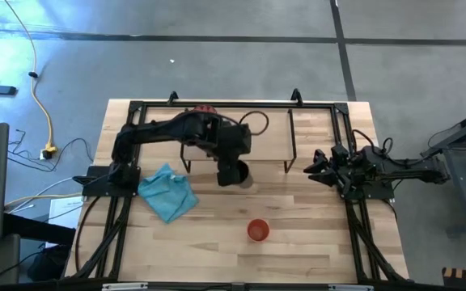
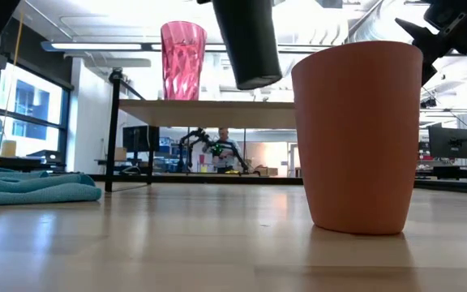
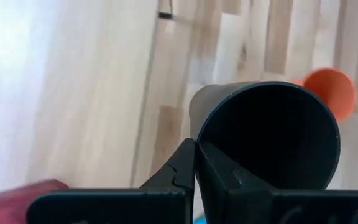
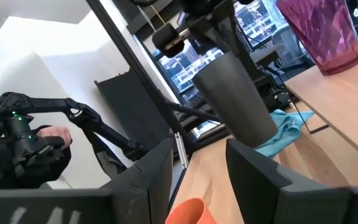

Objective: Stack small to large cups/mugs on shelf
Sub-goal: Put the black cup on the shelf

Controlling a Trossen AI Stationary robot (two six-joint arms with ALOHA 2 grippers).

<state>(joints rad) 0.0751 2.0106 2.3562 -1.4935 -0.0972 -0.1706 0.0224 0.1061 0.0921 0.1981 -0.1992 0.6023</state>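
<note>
My left gripper (image 1: 231, 158) is shut on the black cup (image 1: 233, 173), which is lifted above the table at the near edge of the shelf (image 1: 290, 136). In the low view the black cup (image 2: 248, 45) hangs tilted, higher than the shelf top (image 2: 217, 102). The pink tumbler (image 2: 183, 61) stands upright on the shelf's left part. The short red-orange cup (image 1: 257, 230) stands upright on the table, nearer the front edge. My right gripper (image 4: 197, 171) is open and waits at the table's right side, touching nothing. My left gripper holds the black cup by its rim (image 3: 196, 148), one finger (image 3: 221, 173) inside the mouth and the other finger (image 3: 180, 167) outside against the wall. The fingers come from above. The cup hangs below them, lifted clear of table and shelf, its base tilted.
A crumpled teal cloth (image 1: 167, 192) lies on the table to the left of the black cup. The shelf's thin black legs (image 2: 113, 134) stand behind the cup. Bare wood lies between the shelf and the red-orange cup (image 2: 357, 134). A person sits far off in the room.
</note>
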